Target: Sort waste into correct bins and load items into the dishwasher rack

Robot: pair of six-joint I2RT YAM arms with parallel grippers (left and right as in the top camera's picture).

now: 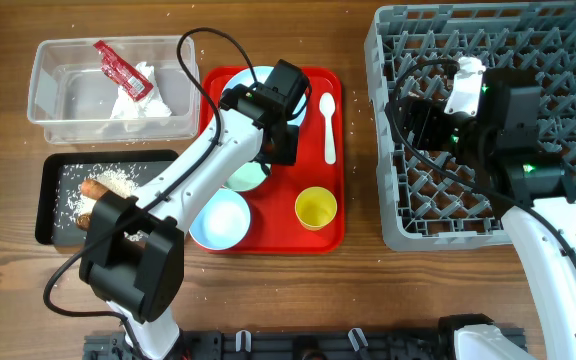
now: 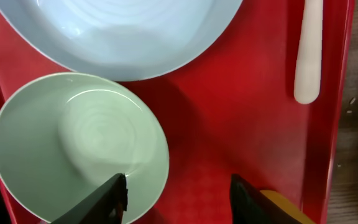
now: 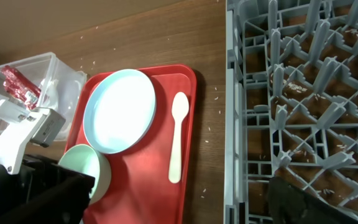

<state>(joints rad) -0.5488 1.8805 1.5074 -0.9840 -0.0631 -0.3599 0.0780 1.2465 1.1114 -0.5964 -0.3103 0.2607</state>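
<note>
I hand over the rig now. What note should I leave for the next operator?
Left gripper: open, hovering by the green bowl on the red tray.
Right gripper: looks open and empty, over the rack.
Done: wrapper and napkin in the tub; carrot stick, lump and rice in the black tray.
Left to do: plate, green bowl, blue bowl, cup and spoon, all on the red tray; no dishes in the rack.
</note>
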